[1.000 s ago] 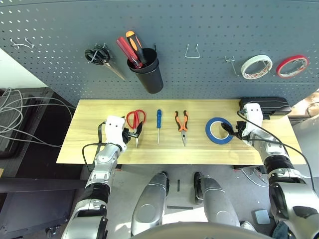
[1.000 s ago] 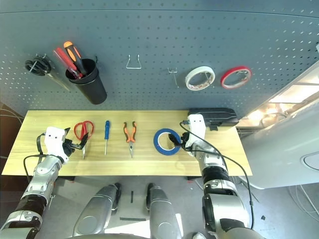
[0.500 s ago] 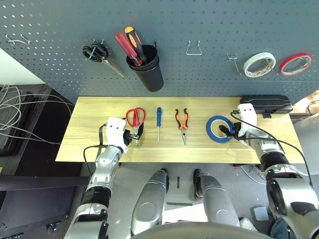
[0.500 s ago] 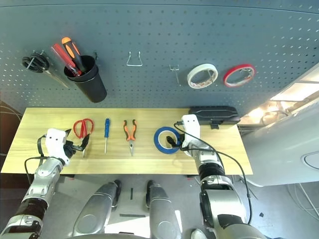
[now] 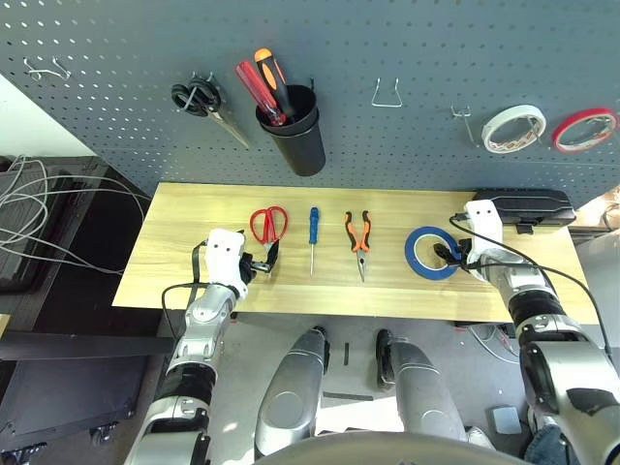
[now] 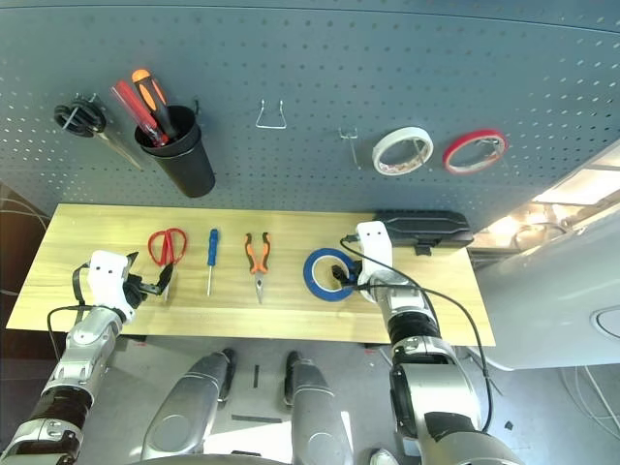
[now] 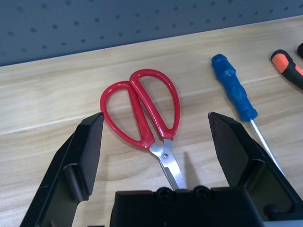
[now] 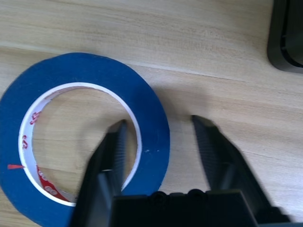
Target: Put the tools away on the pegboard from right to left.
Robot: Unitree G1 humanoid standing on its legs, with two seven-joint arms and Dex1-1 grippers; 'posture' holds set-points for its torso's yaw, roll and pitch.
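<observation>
On the wooden table (image 5: 165, 242) lie, from left to right, red-handled scissors (image 5: 268, 223), a small blue-handled screwdriver (image 5: 312, 228), orange-and-black pliers (image 5: 358, 232) and a blue tape roll (image 5: 411, 254). My right gripper (image 8: 158, 123) straddles the tape roll's (image 8: 151, 104) right wall, one finger inside the ring and one outside. A gap still shows at the outer finger. My left gripper (image 7: 156, 116) stands open just in front of the scissors (image 7: 144, 118), not touching them. The dark grey pegboard (image 5: 387, 48) rises behind the table.
On the pegboard hang black-handled scissors (image 5: 199, 97), a black cup (image 5: 295, 140) holding screwdrivers, a bare wire hook (image 5: 387, 94), a small hook (image 5: 463, 116), a white tape roll (image 5: 513, 128) and a red one (image 5: 586, 128). A black box (image 5: 523, 205) sits behind my right gripper.
My right gripper's fingers have drawn closer together around the blue tape roll's wall. The left arm has stayed put. The head camera has shifted slightly.
</observation>
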